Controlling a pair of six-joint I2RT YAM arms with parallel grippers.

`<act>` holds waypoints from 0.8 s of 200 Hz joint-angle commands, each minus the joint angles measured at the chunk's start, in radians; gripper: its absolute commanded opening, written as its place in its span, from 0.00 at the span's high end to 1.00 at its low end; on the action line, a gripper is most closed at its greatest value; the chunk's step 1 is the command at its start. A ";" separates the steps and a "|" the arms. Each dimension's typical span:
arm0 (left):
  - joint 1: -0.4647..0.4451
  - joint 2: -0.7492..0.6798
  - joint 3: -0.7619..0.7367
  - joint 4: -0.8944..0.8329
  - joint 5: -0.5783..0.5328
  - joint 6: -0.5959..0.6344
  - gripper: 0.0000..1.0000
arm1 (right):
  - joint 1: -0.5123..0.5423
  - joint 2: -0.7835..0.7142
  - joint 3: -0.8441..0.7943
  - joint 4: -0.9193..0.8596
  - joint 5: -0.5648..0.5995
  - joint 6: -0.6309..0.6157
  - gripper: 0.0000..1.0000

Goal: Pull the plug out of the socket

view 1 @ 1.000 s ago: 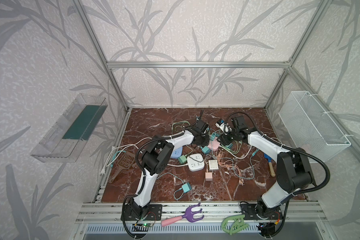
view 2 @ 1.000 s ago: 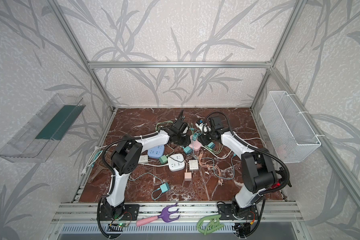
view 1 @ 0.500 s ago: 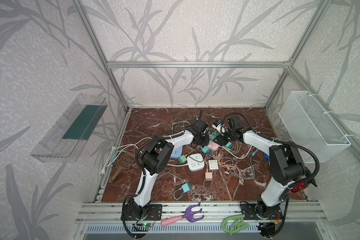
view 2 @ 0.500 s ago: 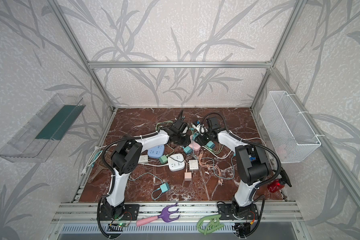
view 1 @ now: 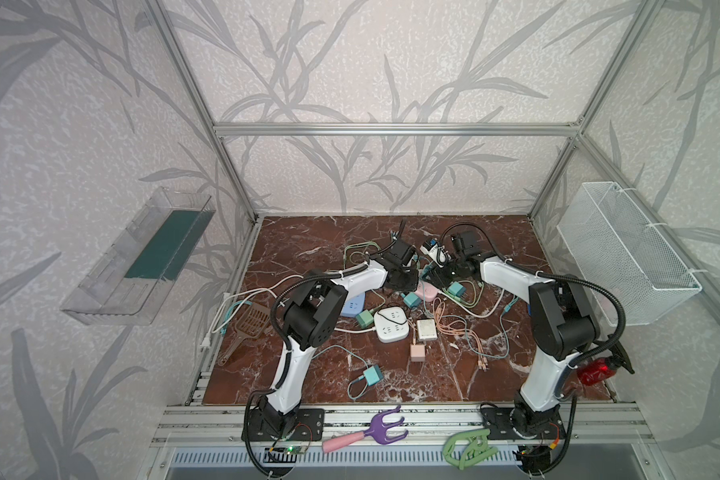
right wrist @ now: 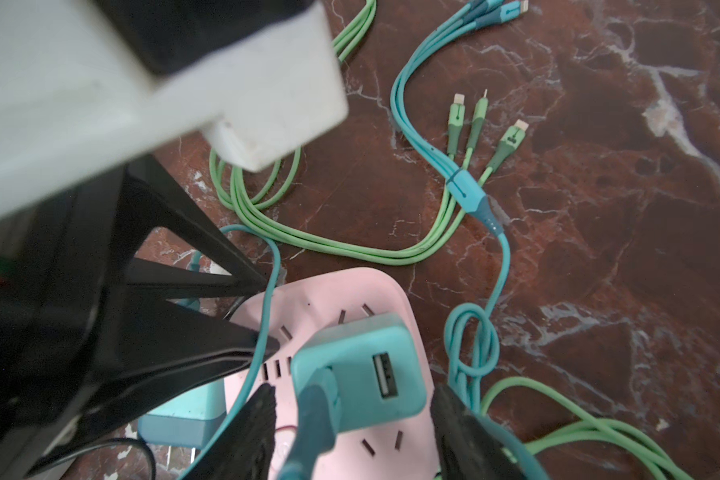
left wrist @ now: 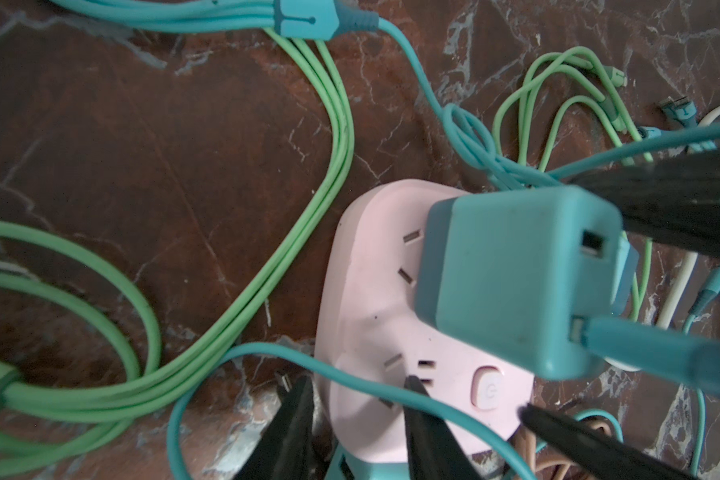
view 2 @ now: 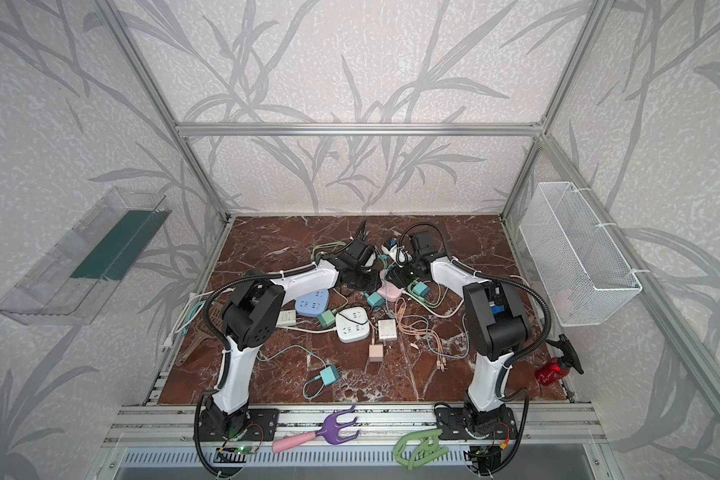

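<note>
Teal plug (right wrist: 358, 365) sits seated in pink socket (right wrist: 321, 299), prongs down into the socket's face. Its long axis stands square off that face, USB end up toward the wrist camera. A teal cable (right wrist: 314, 419) leaves one port.

Right gripper (right wrist: 352, 392): jaws part open, astride the plug, one finger on each side. One finger (right wrist: 454, 419) is just beside the plug body; contact unclear, no clamp visible. The plug sits directly between its fingertips.

Left gripper (left wrist: 358, 380): jaws narrowly apart, holding the socket by its edge. One fingertip (left wrist: 412, 384) rests on the socket's face, its mate against the socket's edge. The plug stands just beyond those tips, not touching them.
</note>
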 commanded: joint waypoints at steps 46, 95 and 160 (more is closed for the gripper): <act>0.008 0.029 -0.027 -0.109 -0.018 0.005 0.63 | 0.017 0.065 0.079 -0.027 -0.005 -0.023 0.43; 0.011 0.028 -0.026 -0.111 -0.016 0.005 0.62 | 0.032 0.084 0.094 -0.075 0.013 -0.069 0.46; 0.013 0.030 -0.025 -0.111 -0.007 0.002 0.63 | 0.045 0.098 0.103 -0.095 0.027 -0.086 0.46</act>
